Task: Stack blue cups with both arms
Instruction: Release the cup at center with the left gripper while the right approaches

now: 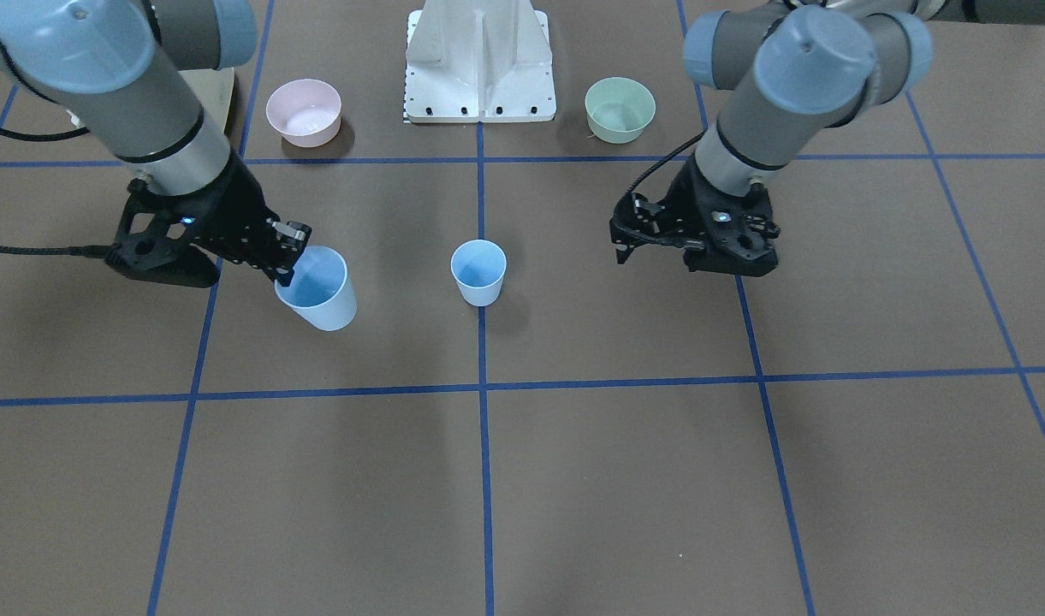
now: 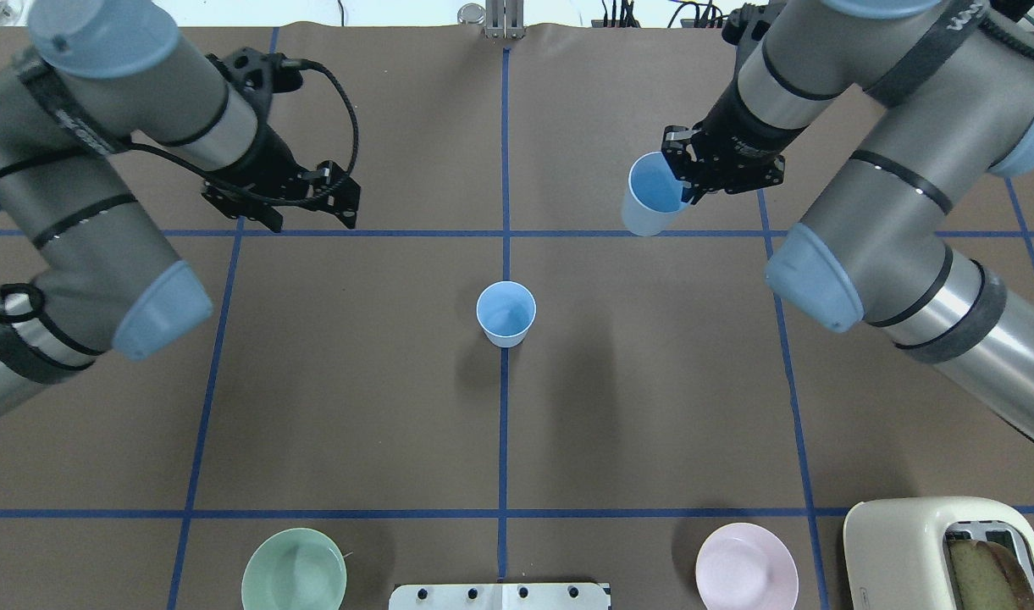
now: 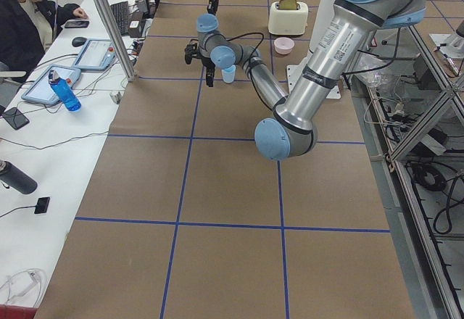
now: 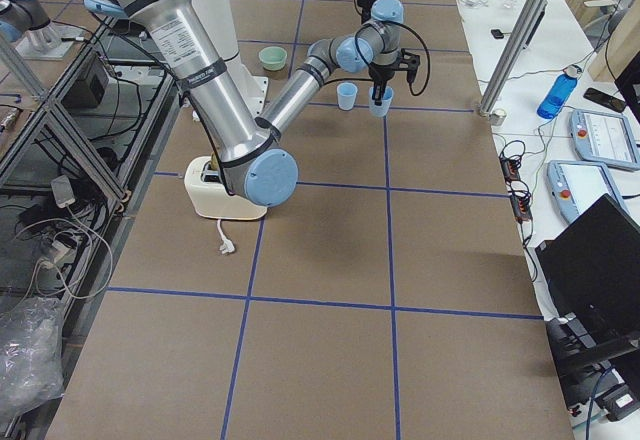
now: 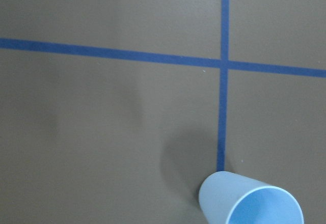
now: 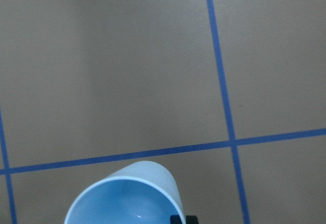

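Overhead exterior: my right gripper (image 2: 684,188) is clamped on the rim of one blue cup (image 2: 650,203), tilted off the bench (image 2: 652,407) — the other cup (image 2: 505,313) stands upright at centre. My left gripper (image 2: 309,212) hangs spread, empty. Cups look light, thin, slippery — pinch the rim wall gently.

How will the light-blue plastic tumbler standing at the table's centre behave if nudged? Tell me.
Probably light: its twin hangs tilted from a rim pinch by the right gripper. The standing tumbler is narrow-based, so a high push likely tips it; lying, its taper would roll it in a curve.
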You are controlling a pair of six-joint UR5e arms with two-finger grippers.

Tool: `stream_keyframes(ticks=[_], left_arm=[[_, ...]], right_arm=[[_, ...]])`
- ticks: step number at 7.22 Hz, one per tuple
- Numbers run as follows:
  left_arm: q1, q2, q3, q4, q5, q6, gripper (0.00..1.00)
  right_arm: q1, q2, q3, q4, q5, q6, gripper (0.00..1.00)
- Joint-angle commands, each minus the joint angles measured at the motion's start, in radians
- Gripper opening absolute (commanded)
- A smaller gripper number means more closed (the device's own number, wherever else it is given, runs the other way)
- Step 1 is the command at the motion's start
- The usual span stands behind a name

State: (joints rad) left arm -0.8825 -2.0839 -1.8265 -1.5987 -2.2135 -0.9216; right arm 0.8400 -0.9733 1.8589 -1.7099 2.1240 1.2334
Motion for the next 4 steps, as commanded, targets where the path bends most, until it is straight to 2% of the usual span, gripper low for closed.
stream_keyframes(ticks=[1,4], left_arm=[[-0.164,0.118,-0.051,0.054,-0.044,0.255,0.97],[-0.3,0.22,-0.053,0.055,-0.104,0.484,0.98]], right_arm=[[-0.117,0.042,0.037,-0.005,-0.088,0.139,0.0],[-0.177,0.109,-0.015,-0.005,-0.146,0.163,0.0]])
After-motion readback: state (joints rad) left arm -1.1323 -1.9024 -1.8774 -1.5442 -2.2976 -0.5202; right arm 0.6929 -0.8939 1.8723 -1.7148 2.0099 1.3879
